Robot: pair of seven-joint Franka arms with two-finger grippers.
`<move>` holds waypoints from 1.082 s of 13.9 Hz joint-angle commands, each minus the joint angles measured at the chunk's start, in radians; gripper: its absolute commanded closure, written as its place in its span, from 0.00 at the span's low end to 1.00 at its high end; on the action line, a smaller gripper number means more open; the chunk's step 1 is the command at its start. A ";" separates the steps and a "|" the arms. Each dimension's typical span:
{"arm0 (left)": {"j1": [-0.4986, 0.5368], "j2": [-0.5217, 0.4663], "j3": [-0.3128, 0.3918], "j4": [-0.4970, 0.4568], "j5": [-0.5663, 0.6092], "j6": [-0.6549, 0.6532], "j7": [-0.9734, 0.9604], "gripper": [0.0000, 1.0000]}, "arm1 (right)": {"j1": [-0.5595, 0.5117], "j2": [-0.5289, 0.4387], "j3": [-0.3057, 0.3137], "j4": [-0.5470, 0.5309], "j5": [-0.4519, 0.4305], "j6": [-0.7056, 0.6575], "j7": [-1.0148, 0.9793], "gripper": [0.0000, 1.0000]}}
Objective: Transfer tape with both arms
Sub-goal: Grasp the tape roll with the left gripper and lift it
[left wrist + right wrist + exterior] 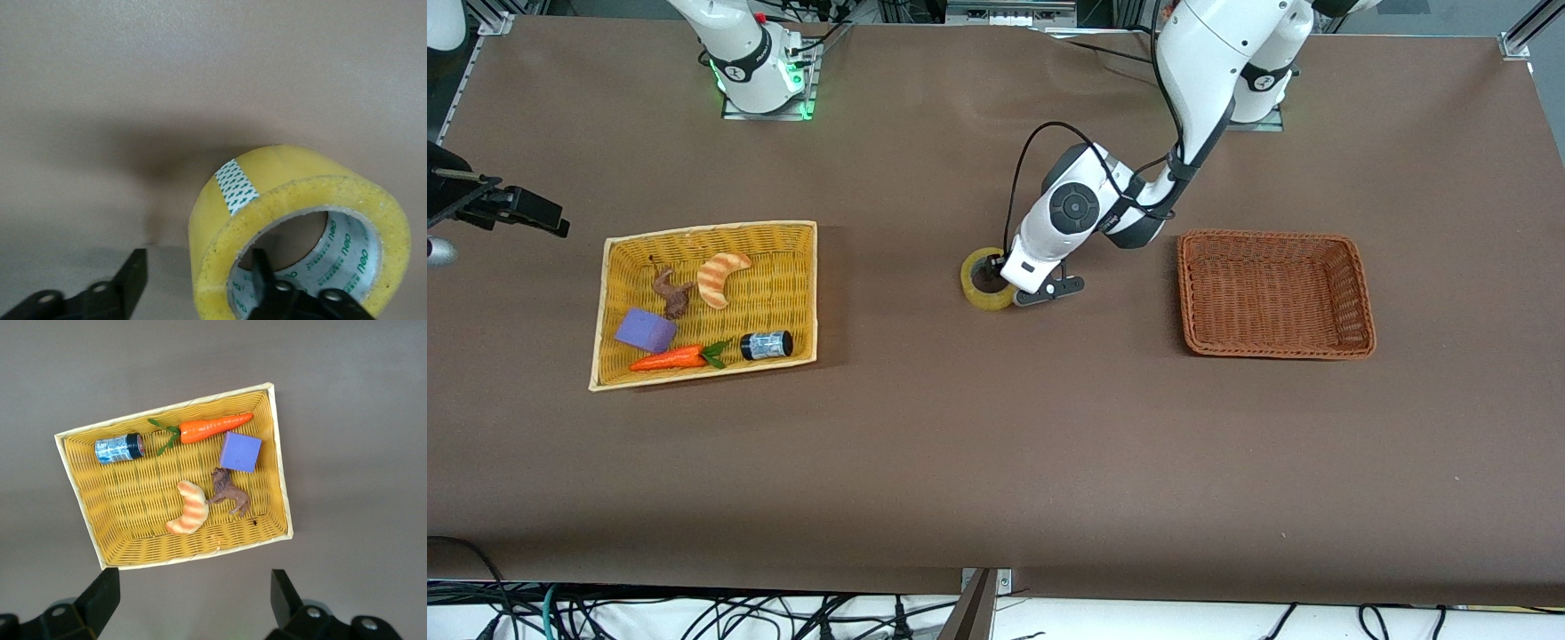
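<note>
The tape [987,283] is a yellowish roll lying flat on the brown table near its middle. In the left wrist view the tape [293,193] fills the lower part. My left gripper [1021,288] is down at the roll. It is open, with one finger [263,267] inside the hole and the other finger [133,267] outside, clear of the wall. My right gripper [193,583] is open and empty, held high over the table by the yellow basket [73,463]. It shows at the edge of the front view [538,215].
The yellow basket [805,293] holds a croissant toy [720,276], a purple block [646,330], a carrot [667,358], a small can [767,344] and a brown animal figure [671,293]. An empty brown basket [1272,351] stands toward the left arm's end.
</note>
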State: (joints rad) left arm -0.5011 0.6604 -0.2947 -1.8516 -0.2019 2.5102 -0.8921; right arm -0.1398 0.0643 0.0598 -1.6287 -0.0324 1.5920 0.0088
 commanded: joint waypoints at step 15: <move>0.371 -0.536 0.121 -0.251 0.009 -0.444 0.820 1.00 | -0.007 0.022 0.005 0.036 0.008 -0.010 0.011 0.00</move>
State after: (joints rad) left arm -0.1530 0.2291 -0.2283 -1.9686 -0.1961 2.0595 -0.2606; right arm -0.1402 0.0794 0.0599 -1.6143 -0.0321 1.5918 0.0089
